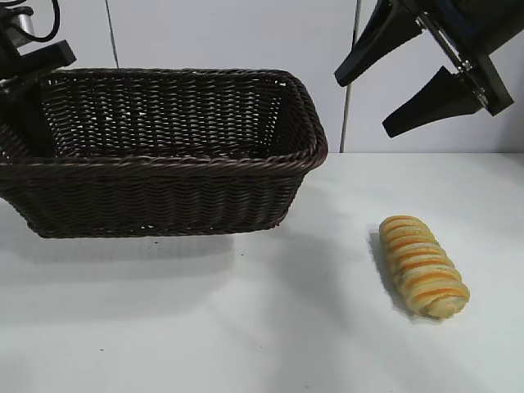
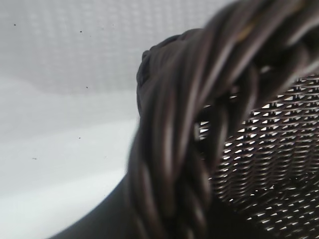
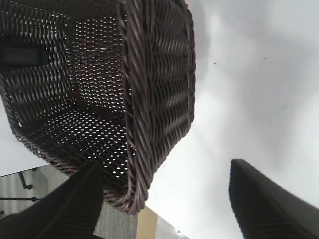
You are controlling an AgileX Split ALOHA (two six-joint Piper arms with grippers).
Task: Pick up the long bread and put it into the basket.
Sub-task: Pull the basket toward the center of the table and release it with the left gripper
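The long bread (image 1: 423, 266), golden-tan with orange-brown stripes, lies on the white table at the right, well apart from the basket. The basket (image 1: 164, 160), dark brown wicker, is held up off the table at the left. My right gripper (image 1: 361, 108) is open and empty. It hangs high at the upper right, above and behind the bread. Its wrist view shows the basket (image 3: 134, 99) between its spread fingers (image 3: 75, 199), but not the bread. My left gripper (image 1: 29, 78) is at the basket's left end. The braided rim (image 2: 174, 124) fills its wrist view up close, and the gripper appears shut on it.
The white table (image 1: 246, 327) spreads in front of the basket and around the bread. A white wall stands close behind. The table's far edge and the floor show in the right wrist view (image 3: 144, 224).
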